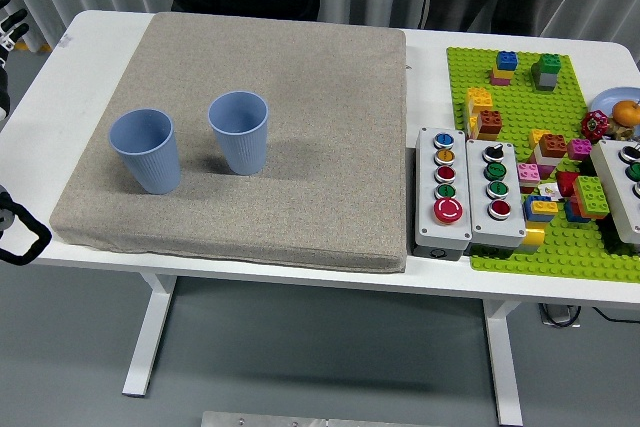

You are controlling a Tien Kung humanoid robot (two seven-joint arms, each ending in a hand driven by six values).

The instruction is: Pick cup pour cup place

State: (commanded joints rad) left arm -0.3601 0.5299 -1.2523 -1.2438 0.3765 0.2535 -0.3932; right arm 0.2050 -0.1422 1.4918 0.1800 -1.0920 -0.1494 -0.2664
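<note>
Presently both blue cups (pixel 146 150) (pixel 239 132) stand upright, apart on the grey mat (pixel 300 77), ungrasped; left hand (pixel 8 27) far left of them, grip indeterminable.

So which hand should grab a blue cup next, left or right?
Probably the left. Both cups, the left cup and the right cup, stand on the mat's left half, and the left hand shows at the picture's left edge. The right hand is not in view.
</note>
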